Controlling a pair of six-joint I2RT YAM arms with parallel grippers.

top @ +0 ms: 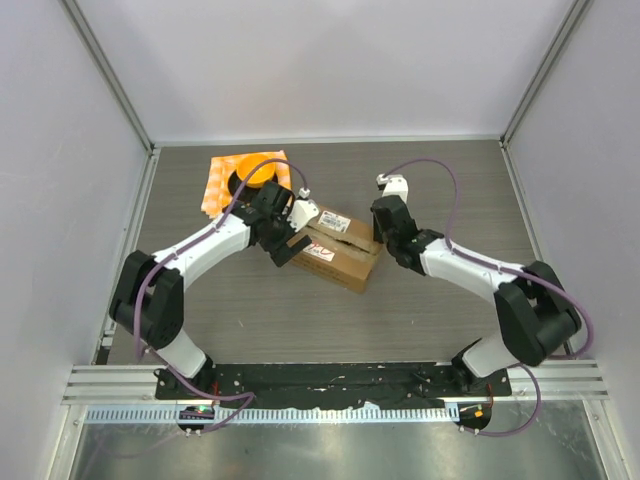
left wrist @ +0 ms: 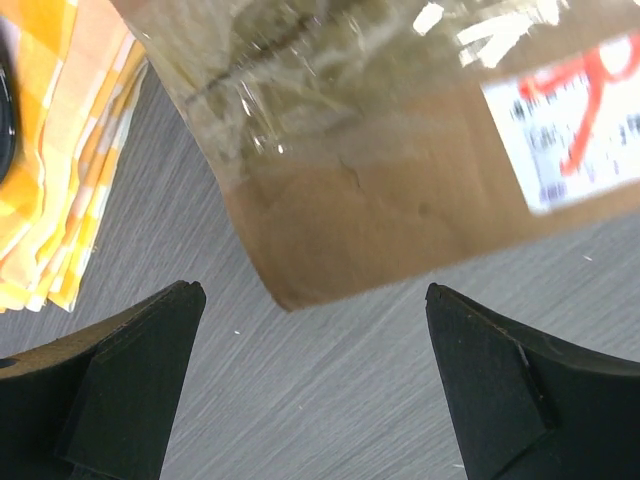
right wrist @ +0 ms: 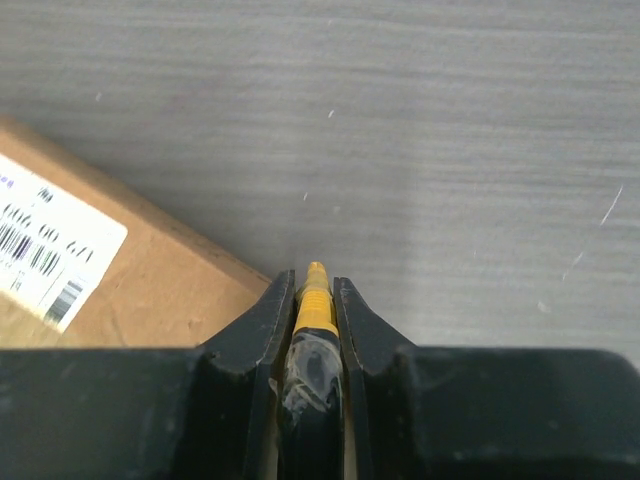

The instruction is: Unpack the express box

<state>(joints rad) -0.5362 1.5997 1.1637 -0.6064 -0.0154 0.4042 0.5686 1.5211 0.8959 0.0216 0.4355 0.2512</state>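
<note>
The express box (top: 335,250), a brown carton with a white label and a white sticker with red marks, lies flat mid-table. My left gripper (top: 285,247) is open at its left end. In the left wrist view the box's taped corner (left wrist: 400,180) sits just ahead of the wide-open left gripper (left wrist: 315,300), untouched, and the red-marked sticker (left wrist: 580,120) shows on the right. My right gripper (top: 380,232) hovers by the box's right end. In the right wrist view it (right wrist: 316,285) is shut on a yellow-and-black tool (right wrist: 316,305), with the box (right wrist: 150,290) to its left.
An orange-and-yellow checked cloth (top: 225,182) lies at the back left with an orange round object (top: 257,172) on it. The cloth (left wrist: 60,150) is close to the left of the box corner. Grey walls enclose the table on three sides.
</note>
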